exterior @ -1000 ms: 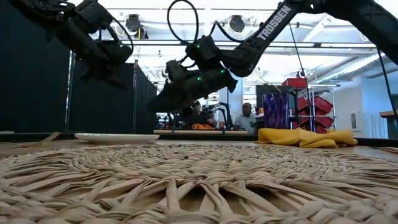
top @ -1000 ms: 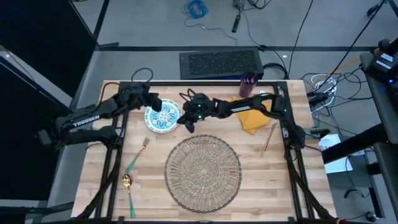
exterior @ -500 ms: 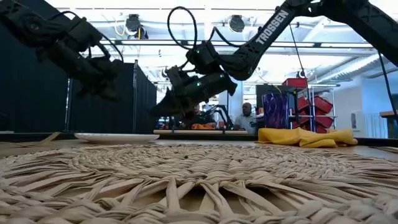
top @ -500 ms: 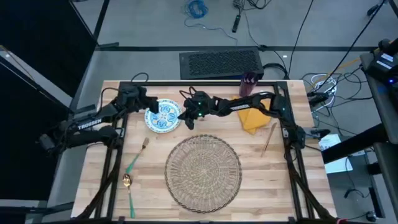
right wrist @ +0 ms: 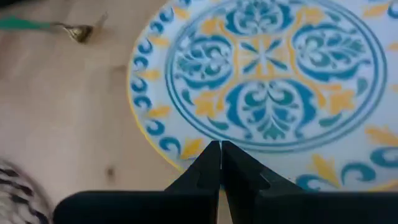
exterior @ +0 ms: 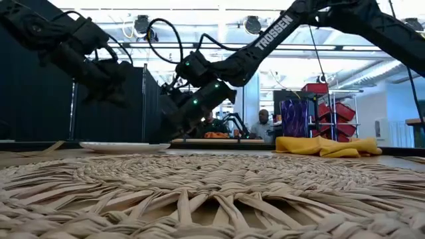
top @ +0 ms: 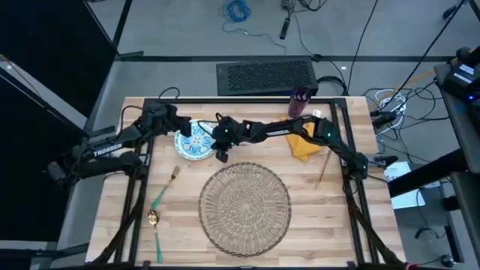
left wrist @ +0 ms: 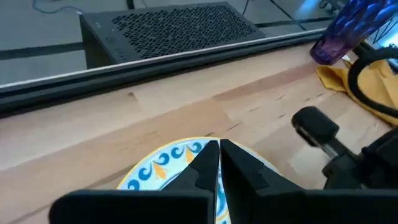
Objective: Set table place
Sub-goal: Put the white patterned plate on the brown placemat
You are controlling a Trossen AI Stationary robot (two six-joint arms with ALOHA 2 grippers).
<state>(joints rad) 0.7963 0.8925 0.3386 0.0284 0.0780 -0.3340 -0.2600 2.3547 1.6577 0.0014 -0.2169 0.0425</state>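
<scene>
The blue-green patterned plate lies flat on the table at the far left. My right gripper is shut and reaches in low from the right. Its tips stand over the plate's rim on the side toward the round woven placemat. My left gripper is also shut. It hovers above the plate's far-left rim, clear of the plate in the low view. The yellow napkin, purple cup, knife, fork and spoon lie untouched. My right gripper comes slanting down from the table's right, and its shut fingertips sit at the plate's yellow-edged rim. I cannot tell whether they touch it. The plate lies flat on the table.
The placemat fills the table's near middle. Fork and spoon lie along the near left and the knife along the right. The napkin and cup sit at the far right beside the right arm. Black frame rails run along both sides.
My right gripper has moved toward the table's left edge and down, from beside the plate's right side to its near-right rim. My left gripper has drawn back a little toward the left edge. The plate has stayed where it was.
</scene>
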